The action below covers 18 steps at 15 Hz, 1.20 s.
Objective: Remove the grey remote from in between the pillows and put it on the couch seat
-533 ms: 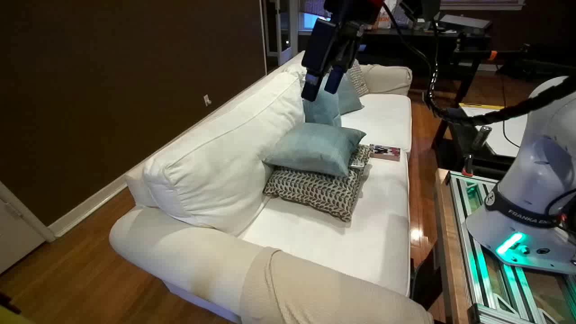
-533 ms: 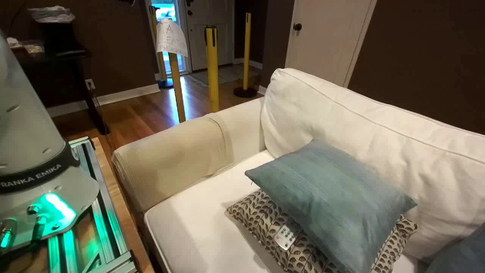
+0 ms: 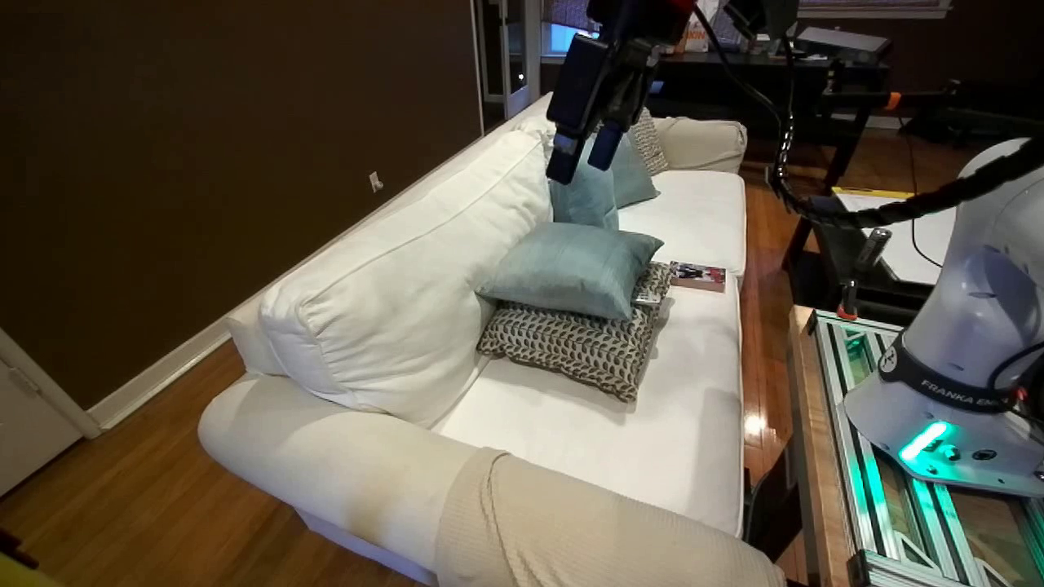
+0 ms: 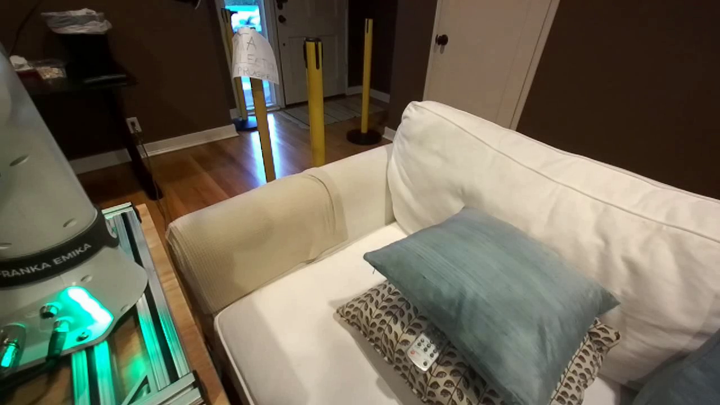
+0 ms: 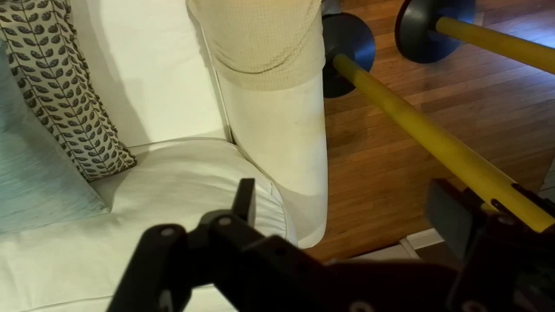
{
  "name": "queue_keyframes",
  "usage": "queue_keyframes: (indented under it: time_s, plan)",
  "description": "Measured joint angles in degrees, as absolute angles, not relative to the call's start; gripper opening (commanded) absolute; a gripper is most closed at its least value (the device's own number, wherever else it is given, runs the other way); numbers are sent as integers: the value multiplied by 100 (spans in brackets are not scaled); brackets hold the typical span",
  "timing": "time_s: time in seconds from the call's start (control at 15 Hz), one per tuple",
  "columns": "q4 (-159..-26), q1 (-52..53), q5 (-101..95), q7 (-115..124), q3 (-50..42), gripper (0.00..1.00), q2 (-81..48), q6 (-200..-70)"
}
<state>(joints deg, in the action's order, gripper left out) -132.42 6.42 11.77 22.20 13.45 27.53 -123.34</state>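
The grey remote [image 4: 423, 351] lies on the black-and-white patterned pillow [image 4: 382, 318], against the edge of the teal pillow [image 4: 495, 292] stacked on top. How much of it is covered, I cannot tell. It also shows as a small pale bar [image 3: 647, 299] in an exterior view. In the wrist view the patterned pillow [image 5: 65, 91] and teal pillow [image 5: 39, 186] are at the left; the remote is out of view. The white couch seat [image 3: 661, 432] spreads around the pillows. My gripper [image 3: 582, 161] is high above the couch, apart from the pillows. Its fingers [image 5: 342, 195] are wide apart and empty.
A small box or book [image 3: 698, 275] lies on the seat beside the pillows. More cushions [image 3: 632, 175] lean farther along the couch. The couch back [image 3: 408, 269] and arm [image 4: 270, 230] rise around the seat. Yellow posts [image 5: 412, 121] stand on the floor beyond the arm.
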Motion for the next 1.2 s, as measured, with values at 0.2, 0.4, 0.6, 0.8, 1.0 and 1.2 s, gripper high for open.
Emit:
queue_keyframes:
  time_s: [0.2,0.4,0.6,0.8,1.0,1.2]
  plan:
    - [-13335,535,1209,2539,1243,100,2748,-12158]
    - [-13753,313,1294,2730,885,100,2833,-12154]
    - [-14302,-6,1414,2840,504,100,3101,-12169]
    - [-14944,-410,1472,2971,234,100,3480,-12373]
    - [-15697,-829,1588,3004,-51,100,3870,-12845]
    - [-15901,-1107,1682,2526,-576,100,3938,-13361]
